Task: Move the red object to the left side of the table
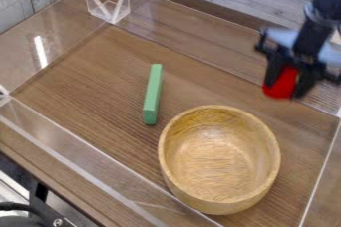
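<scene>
The red object (278,81), a small bright red toy fruit, hangs between the black fingers (308,73) of my gripper (286,80), which is shut on it. Both are blurred by motion and sit above the right rear part of the brown wooden table (94,72), behind the wooden bowl. The arm rises out of the top right corner of the camera view. I cannot make out the fruit's stem.
A large wooden bowl (220,158) stands at the front right. A long green bar (152,94) lies left of the bowl, near the middle. A clear folded stand (107,5) sits at the far left corner. Low clear acrylic walls (27,112) edge the tabletop.
</scene>
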Controlling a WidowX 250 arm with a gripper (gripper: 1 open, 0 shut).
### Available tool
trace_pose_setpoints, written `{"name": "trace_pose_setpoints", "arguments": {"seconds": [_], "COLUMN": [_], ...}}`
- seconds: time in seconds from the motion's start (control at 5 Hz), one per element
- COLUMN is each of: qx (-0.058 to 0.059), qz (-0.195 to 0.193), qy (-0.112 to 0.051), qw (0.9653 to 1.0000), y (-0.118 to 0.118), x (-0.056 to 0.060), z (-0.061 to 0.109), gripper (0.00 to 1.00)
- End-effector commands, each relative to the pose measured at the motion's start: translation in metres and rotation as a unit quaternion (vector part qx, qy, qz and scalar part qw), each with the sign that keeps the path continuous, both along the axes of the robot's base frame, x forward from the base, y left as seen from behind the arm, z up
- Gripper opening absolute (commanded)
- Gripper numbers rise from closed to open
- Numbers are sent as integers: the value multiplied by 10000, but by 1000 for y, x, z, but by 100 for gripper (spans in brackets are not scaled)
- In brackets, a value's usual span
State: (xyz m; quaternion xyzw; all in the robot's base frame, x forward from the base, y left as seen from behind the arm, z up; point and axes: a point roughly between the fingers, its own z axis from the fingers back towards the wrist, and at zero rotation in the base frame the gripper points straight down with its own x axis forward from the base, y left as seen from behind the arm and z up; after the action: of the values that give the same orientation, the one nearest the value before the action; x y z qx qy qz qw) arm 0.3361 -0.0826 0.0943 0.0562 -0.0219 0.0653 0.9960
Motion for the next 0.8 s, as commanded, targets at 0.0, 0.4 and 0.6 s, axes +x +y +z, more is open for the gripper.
{"name": "trace_pose_setpoints", "arguments": {"seconds": [0.0, 0.4, 0.6], "qx": [49, 58, 19], "qz": [432, 569, 201], "qy": [-520, -552, -586], "qw": [9977, 9968, 9981], "y": [44, 137, 173], "x": [-7, -25, -29], "z": [44, 50, 51], "gripper": [0, 0, 0]}}
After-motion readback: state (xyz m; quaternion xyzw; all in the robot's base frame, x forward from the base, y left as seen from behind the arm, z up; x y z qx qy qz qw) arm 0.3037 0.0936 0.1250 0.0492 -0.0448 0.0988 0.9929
